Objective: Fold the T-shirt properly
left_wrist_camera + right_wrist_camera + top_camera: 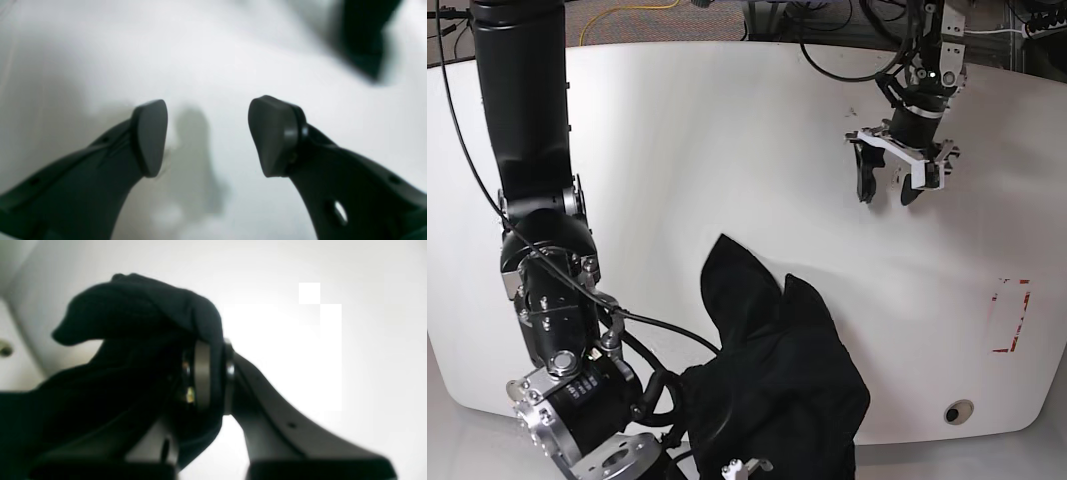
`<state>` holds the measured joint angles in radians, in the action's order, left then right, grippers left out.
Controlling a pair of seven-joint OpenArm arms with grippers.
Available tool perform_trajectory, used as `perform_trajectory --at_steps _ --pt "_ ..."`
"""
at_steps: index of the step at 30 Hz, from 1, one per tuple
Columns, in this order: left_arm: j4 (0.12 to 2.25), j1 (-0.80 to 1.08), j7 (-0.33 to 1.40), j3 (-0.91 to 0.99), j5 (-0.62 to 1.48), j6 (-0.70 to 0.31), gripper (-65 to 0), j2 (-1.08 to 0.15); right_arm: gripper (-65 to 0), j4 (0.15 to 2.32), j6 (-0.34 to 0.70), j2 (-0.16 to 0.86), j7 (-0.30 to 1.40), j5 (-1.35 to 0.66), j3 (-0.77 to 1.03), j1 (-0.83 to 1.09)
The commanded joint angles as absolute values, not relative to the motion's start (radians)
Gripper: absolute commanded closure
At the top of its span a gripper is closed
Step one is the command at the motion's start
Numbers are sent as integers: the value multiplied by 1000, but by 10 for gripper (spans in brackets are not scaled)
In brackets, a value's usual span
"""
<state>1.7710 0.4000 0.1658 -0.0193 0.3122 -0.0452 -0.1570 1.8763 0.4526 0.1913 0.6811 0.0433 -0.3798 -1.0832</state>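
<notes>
The T-shirt [772,385] sits bunched in a dark heap at the counter's [727,140] near edge, just right of centre in the base view, with two pointed folds sticking up toward the middle. It is plain black knit, matte and limp, so it will likely sag and slide out of any shape unless it is spread flat first. It looks light, and the smooth white surface should let it drag easily. Seams, hem and shoulder lines are the sensible places to take hold, since loose mid-panel cloth only gathers into a wad.

The right gripper [217,373] has its jaws pressed together on a thick fold of the fabric, which drapes over the pads and hangs to one side in the right wrist view. The left gripper [206,136] hangs over bare counter near the far right corner, well apart from the garment, its jaws spread wide with nothing between the rounded, dull grey pads [150,136].
</notes>
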Motion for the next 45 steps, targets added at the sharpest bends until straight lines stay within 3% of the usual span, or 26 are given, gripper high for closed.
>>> perform_trajectory --at_steps 1,10,24,31,45 --pt "1787 392 147 -39 311 -44 -396 -148 0 1888 437 189 653 47 -372 -1150" --pt "1721 268 147 -139 314 -39 -396 -140 0 1888 437 157 677 48 -371 -1208" --pt "1483 56 147 -194 309 -42 -396 -16 0 1910 440 128 700 47 -371 -1239" --pt "1429 -1 147 -309 314 -48 -396 -15 0 1910 484 122 700 58 -366 -1237" --pt "1425 -1 147 -387 314 -260 -396 -10 0 1906 484 122 702 58 -367 -1236"
